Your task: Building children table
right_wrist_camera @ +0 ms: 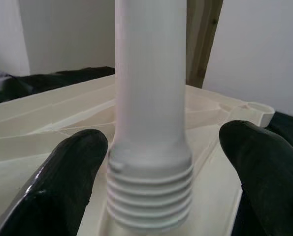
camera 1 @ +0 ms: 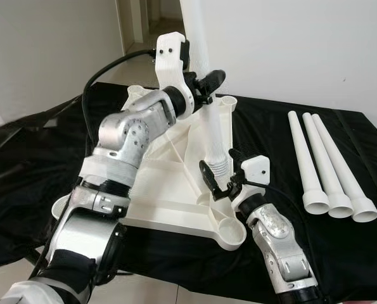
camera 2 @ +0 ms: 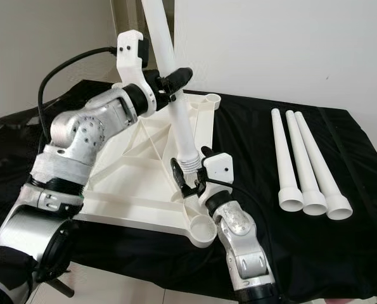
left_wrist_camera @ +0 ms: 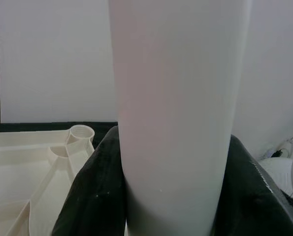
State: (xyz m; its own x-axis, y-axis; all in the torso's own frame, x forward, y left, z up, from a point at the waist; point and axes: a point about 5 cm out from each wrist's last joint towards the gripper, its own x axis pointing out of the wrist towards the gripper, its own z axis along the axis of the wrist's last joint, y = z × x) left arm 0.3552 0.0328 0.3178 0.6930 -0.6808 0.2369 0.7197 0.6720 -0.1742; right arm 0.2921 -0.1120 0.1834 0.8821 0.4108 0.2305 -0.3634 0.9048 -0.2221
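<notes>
A white table top [camera 1: 166, 196] lies upside down on a black cloth. My left gripper [camera 1: 207, 81] is shut on a white table leg [camera 1: 213, 130], held upright and slightly tilted at about mid-length. The leg [left_wrist_camera: 176, 123] sits between its black fingers [left_wrist_camera: 92, 196]. The leg's threaded end [right_wrist_camera: 151, 191] hangs low over the table top's ribs, short of the near right corner socket [camera 1: 232, 233]. My right gripper [camera 1: 221, 170] is open around that threaded end, one finger [right_wrist_camera: 62, 182] close beside it, the other [right_wrist_camera: 264, 162] clearly apart.
Three more white legs [camera 1: 327, 171] lie side by side on the cloth to the right, flared ends toward me. A far corner socket [camera 1: 225, 100] stands behind the leg. A white wall rises behind the cloth-covered surface, and a doorway opens at the back left.
</notes>
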